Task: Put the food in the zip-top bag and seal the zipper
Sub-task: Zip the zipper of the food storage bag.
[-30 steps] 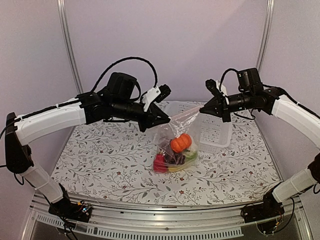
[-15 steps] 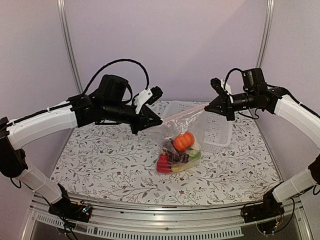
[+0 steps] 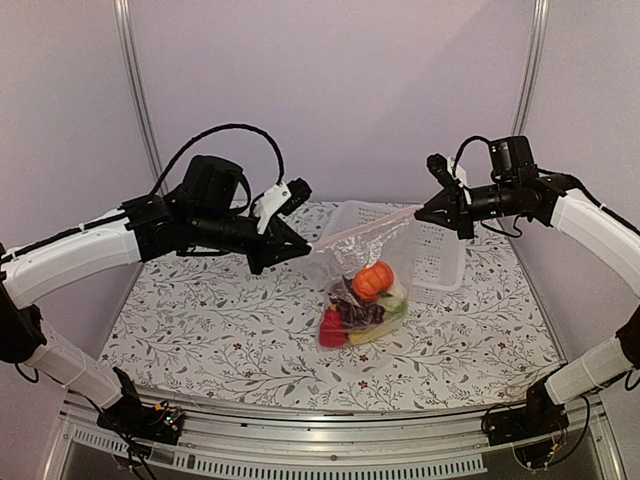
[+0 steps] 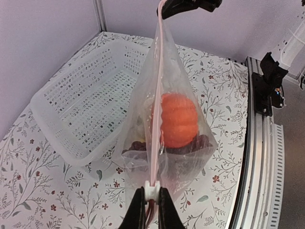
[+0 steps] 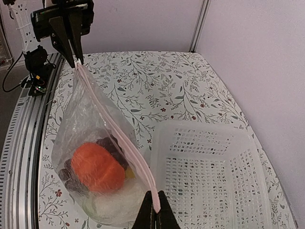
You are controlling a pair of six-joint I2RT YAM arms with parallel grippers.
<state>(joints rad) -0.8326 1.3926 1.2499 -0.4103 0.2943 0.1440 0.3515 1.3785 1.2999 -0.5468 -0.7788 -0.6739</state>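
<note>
The clear zip-top bag hangs stretched between my two grippers above the table. Its pink-white zipper runs taut along the top edge. Inside lie the food pieces: an orange fruit, purple grapes, a red piece and white cauliflower. My left gripper is shut on the white slider at the zipper's left end. My right gripper is shut on the zipper's right end. The zipper looks closed between my grippers.
A white lattice basket stands behind the bag at the back right; it also shows in the left wrist view and the right wrist view. The floral tablecloth covers the table. A metal rail runs along the near edge.
My left gripper has drawn left along the zipper and my right gripper has moved slightly up and right. The bag's top edge is stretched longer and tauter, and the food has shifted slightly right.
</note>
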